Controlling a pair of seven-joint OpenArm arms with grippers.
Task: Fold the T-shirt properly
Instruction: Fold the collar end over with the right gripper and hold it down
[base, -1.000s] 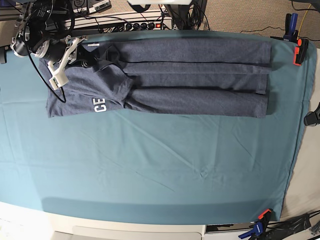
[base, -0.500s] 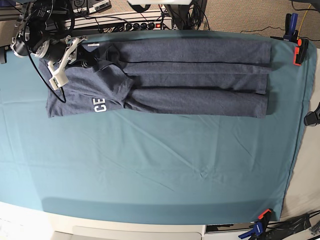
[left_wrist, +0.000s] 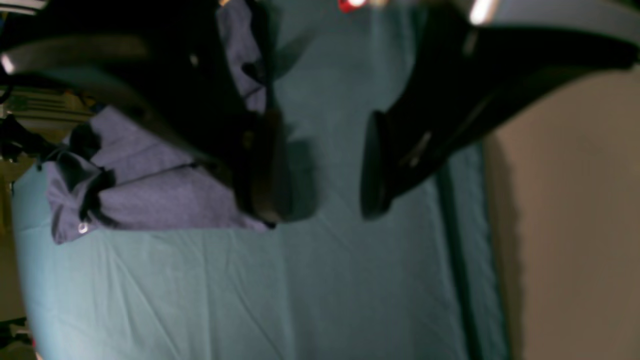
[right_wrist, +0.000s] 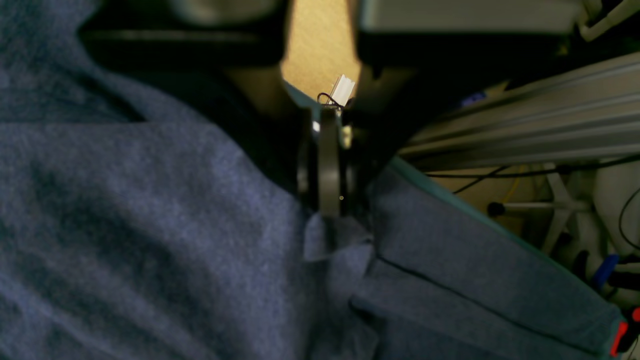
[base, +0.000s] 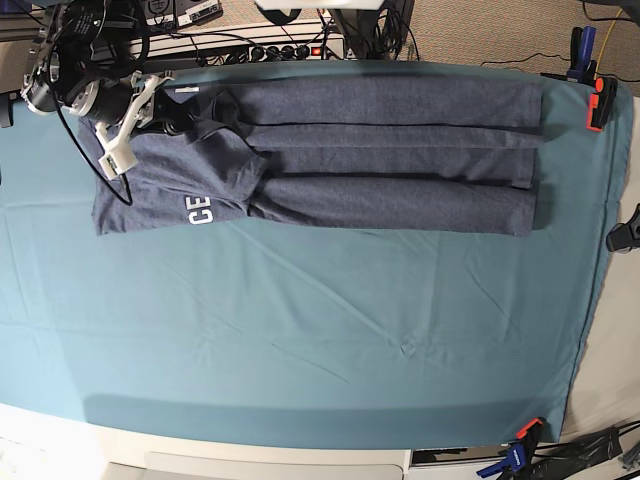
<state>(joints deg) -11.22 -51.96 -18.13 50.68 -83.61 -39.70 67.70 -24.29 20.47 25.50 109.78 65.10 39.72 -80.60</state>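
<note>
The T-shirt (base: 330, 160) is laid along the far edge of the teal tabletop (base: 300, 340), drawn into long narrow bands, with white letters showing near its left end. Over the last second nothing is seen to shift — cloth and arm are unchanged, so the fold is judged paused mid-step. The right hand (right_wrist: 327, 210) is clenched on a pinch of T-shirt fabric at the far-left corner. The left hand (left_wrist: 325, 200) is released — held above bare tablecloth beside the shirt's end.

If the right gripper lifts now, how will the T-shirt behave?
Probably floppy: the T-shirt lies in soft folds, so its layers may slide apart. The right gripper is shut on one small pinch, so the rest would likely sag and drag across the cloth.
</note>
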